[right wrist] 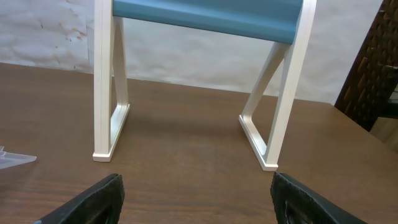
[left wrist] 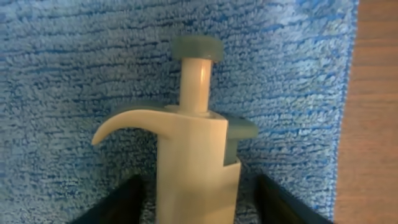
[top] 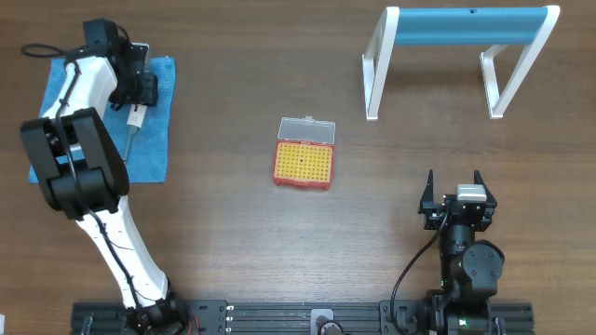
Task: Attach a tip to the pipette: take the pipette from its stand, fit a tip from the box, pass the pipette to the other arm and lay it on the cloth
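Left wrist view: the left gripper (left wrist: 199, 180) has its fingers spread, one on each side of the pipette (left wrist: 196, 168), with a strip of blue cloth (left wrist: 74, 74) showing in each gap, so nothing is pinched

B: Then the pipette lies on the cloth?

A: I judge so; the top view has it at the table's far left, on the cloth, thin end pointing toward the arm bases. Whether a tip is fitted is too small to tell

B: How would it handle?

A: Likely light, stiff moulded plastic, smooth and a bit slippery. The broad body under the finger hook (left wrist: 124, 121) is the place to grip; the plunger button (left wrist: 197, 48) would give under pressure, and the thin end looks delicate

B: And the other claw?

A: The right gripper (right wrist: 196, 180) is wide open and holds nothing, raised near its own base, facing the blue-topped stand (right wrist: 205, 15)

B: Surface and room?

A: Dark wood-grain table (top: 233, 261), hard and smooth; the terry cloth is soft and should stop rolling. The tip box (top: 304, 164) sits open mid-table, well apart from both grippers. A pale wall (right wrist: 56, 37) rises behind the stand
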Available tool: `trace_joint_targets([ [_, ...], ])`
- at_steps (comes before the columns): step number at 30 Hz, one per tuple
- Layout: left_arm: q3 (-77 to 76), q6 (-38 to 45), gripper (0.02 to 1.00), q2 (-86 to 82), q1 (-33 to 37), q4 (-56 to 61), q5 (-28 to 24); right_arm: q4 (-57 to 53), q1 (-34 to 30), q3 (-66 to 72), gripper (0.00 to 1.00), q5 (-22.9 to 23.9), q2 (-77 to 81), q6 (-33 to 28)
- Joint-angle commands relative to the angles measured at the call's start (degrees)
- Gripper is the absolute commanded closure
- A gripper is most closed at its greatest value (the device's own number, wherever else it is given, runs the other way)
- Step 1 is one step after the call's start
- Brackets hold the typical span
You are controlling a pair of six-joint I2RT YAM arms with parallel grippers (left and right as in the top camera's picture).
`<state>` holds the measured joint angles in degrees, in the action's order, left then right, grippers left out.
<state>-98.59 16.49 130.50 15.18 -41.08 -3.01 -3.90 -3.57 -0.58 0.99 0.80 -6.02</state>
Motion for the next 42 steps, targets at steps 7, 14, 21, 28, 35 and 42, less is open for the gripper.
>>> trace_joint_targets([
  [7, -6.1, 0.3, 0.020, 0.2, -0.2, -12.0, -0.2, -0.1, 0.4, 0.4, 0.224, 0.5, -0.5, 1.3],
  [14, -15.0, 0.0, 0.020, -7.8, -0.3, -23.6, -0.2, -0.1, 0.4, 0.4, 0.224, 0.5, -0.5, 1.3],
  [21, -19.7, -0.1, 0.020, -24.0, -0.2, -31.6, 0.5, -0.1, 0.4, 0.4, 0.224, 0.5, -0.5, 1.3],
  [28, -18.8, 0.9, 0.020, -43.2, -0.1, -40.7, 0.5, -0.1, 0.4, 0.3, 0.224, 0.5, -0.5, 1.3],
  [35, -10.1, 1.0, 0.020, -69.5, -0.3, -38.0, -1.2, -0.1, 0.4, 0.3, 0.224, 0.5, -0.5, 1.3],
  [42, 17.9, -1.6, 0.020, -105.0, -0.3, -27.2, -4.4, -0.1, 0.4, 0.4, 0.224, 0.5, -0.5, 1.3],
])
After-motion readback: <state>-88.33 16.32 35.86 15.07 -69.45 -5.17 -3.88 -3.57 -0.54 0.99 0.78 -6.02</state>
